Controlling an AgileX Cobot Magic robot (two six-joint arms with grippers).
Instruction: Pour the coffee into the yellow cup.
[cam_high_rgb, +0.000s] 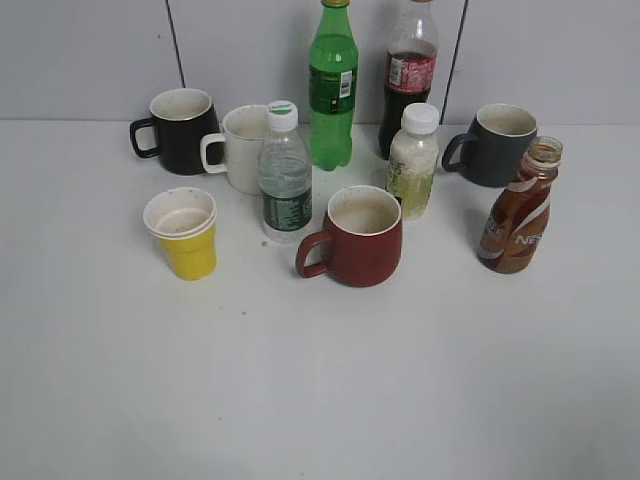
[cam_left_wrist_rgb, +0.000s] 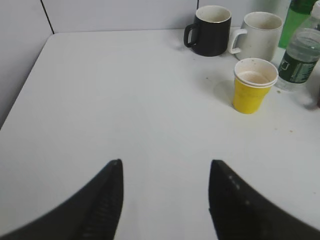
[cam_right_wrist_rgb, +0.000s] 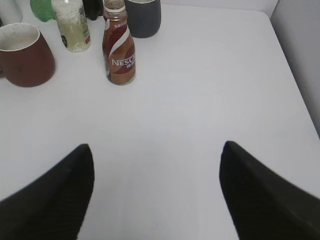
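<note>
The coffee bottle, curvy with a brown-and-cream Nescafe label and no cap, stands upright at the right of the table; it also shows in the right wrist view. The yellow cup with white rim stands upright at the left; it also shows in the left wrist view. My left gripper is open and empty over bare table, well short and left of the cup. My right gripper is open and empty, well short of the bottle. Neither gripper shows in the exterior view.
A red mug stands centre front. Behind stand a water bottle, a white mug, a black mug, a green bottle, a cola bottle, a small pale-drink bottle and a dark grey mug. A wall stands behind.
</note>
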